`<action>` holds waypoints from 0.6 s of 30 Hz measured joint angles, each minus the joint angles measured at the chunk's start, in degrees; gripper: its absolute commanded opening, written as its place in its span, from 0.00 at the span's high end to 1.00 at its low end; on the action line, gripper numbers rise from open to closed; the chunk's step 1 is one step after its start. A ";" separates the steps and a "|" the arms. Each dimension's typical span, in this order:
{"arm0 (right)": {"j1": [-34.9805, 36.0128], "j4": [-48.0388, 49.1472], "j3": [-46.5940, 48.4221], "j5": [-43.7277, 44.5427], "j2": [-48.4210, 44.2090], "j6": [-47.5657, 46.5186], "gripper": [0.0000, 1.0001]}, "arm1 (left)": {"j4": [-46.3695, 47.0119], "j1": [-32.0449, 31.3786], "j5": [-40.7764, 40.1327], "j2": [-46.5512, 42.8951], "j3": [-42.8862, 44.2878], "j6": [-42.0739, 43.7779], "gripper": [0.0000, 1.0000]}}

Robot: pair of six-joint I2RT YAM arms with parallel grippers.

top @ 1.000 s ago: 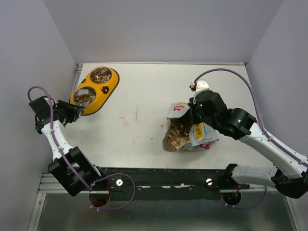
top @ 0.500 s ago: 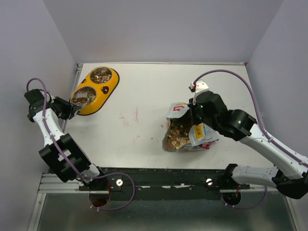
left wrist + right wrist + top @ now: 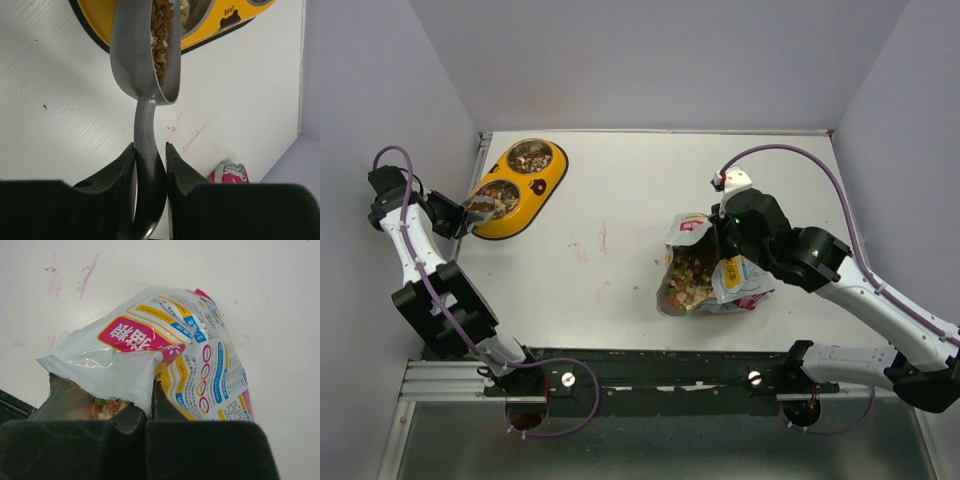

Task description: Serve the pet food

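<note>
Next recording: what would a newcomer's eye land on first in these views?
The left hand grips a metal scoop, loaded with brown kibble and turned on its side, at the yellow double bowl, far left. Right of centre, the right hand pinches the opened pouch by its edge, with mixed pet food showing inside.

Crinkly white-yellow-pink pouch point(image 3: 736, 276) standing upright, mouth gaping; mixed tan-green-red kibble point(image 3: 688, 280) heaped inside.
</note>
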 measured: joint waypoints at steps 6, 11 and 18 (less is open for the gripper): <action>0.00 0.07 0.02 0.04 0.07 0.00 0.99 | -3.63 -2.01 -3.23 3.04 5.29 0.79 1.00; 0.00 0.07 0.02 0.15 0.07 0.00 0.99 | -7.26 -4.92 -8.37 6.03 11.89 1.53 1.00; 0.02 0.07 0.04 0.66 0.07 0.02 0.99 | -11.04 -8.41 -13.22 9.97 18.18 2.38 1.00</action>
